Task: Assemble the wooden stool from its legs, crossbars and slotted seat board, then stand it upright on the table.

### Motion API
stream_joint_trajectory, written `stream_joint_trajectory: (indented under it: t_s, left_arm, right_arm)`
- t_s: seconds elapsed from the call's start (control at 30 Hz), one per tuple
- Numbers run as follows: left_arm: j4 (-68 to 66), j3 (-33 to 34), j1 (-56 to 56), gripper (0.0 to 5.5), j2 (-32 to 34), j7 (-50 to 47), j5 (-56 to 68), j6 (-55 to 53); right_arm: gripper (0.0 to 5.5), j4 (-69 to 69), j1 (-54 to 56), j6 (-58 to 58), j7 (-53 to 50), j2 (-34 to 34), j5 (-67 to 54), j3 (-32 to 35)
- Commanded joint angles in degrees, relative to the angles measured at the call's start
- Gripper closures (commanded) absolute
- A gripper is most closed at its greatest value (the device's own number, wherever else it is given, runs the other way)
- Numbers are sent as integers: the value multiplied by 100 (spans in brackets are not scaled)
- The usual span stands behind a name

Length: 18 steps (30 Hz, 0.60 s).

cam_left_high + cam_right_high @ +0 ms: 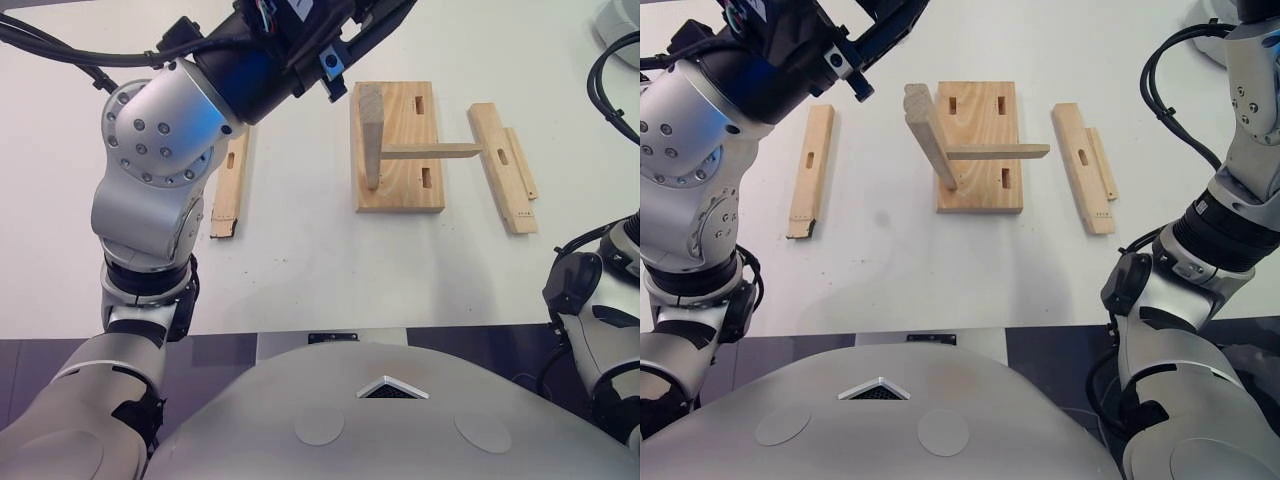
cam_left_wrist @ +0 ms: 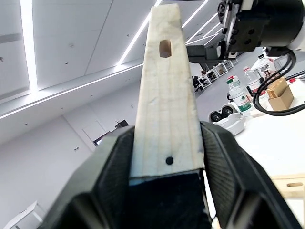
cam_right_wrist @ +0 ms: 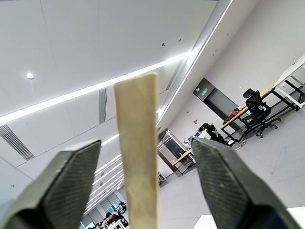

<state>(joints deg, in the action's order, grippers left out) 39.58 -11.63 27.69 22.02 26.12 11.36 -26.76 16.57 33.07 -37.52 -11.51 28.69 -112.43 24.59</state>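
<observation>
Left wrist view, end effector (image 2: 167,160) clamping upraised leg (image 2: 162,90)

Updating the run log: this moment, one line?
left gripper: shut on leg | right gripper: at wooden strip | seat board: carries second leg, crossbar

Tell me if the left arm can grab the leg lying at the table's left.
Probably not now: the left gripper is shut on a second leg, though nothing covers the lying leg.
</observation>
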Motion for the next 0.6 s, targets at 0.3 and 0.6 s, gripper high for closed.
stream_joint_trajectory:
  t_s: [0.3, 0.6]
  left_arm:
    - [75, 2, -84, 343, -12, 133, 15, 206]
    - [-43, 13, -309, 295, 38, 84, -119, 248]
  right_arm:
    - [434, 140, 21, 61, 12, 58, 7, -223]
    - [448, 237, 196, 387, -160, 37, 288, -305]
